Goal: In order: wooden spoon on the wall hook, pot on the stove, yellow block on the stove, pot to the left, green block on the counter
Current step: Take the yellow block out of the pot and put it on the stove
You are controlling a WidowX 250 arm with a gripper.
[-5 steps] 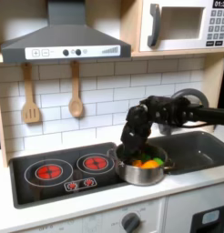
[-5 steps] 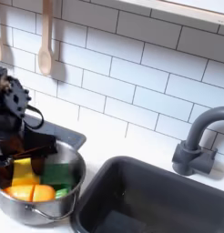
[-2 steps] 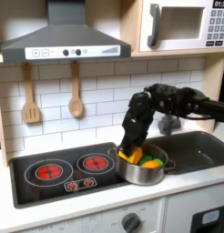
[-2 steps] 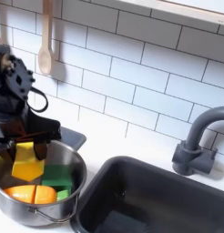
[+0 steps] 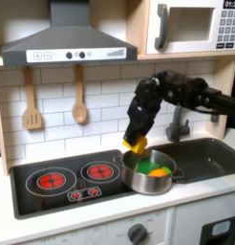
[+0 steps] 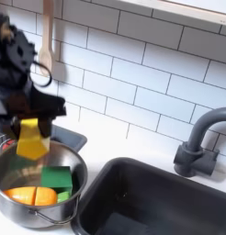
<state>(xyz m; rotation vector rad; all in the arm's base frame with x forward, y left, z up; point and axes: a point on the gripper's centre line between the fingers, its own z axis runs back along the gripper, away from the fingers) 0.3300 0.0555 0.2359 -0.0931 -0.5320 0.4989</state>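
Observation:
My gripper [image 5: 136, 143] [image 6: 30, 127] is shut on the yellow block [image 5: 138, 147] [image 6: 30, 140] and holds it just above the steel pot [image 5: 152, 180] [image 6: 62, 207]. The pot stands between the black stove [image 5: 62, 180] and the sink [image 5: 205, 153] [image 6: 161, 197], at the stove's right edge. Inside it lie a green block [image 5: 146, 165] [image 6: 57, 177] and an orange piece [image 5: 160, 172] [image 6: 32, 195]. The wooden spoon [image 5: 79, 100] [image 6: 46, 41] hangs on the tiled wall above the stove.
A wooden spatula [image 5: 32, 105] hangs left of the spoon in the first exterior view. A grey faucet [image 5: 177, 124] [image 6: 202, 142] stands behind the sink. The range hood [image 5: 67, 43] and microwave [image 5: 191, 27] are overhead.
The gripper has risen out of the pot with the yellow block, which now hangs clear above the rim. The pot, green block and orange piece stayed put.

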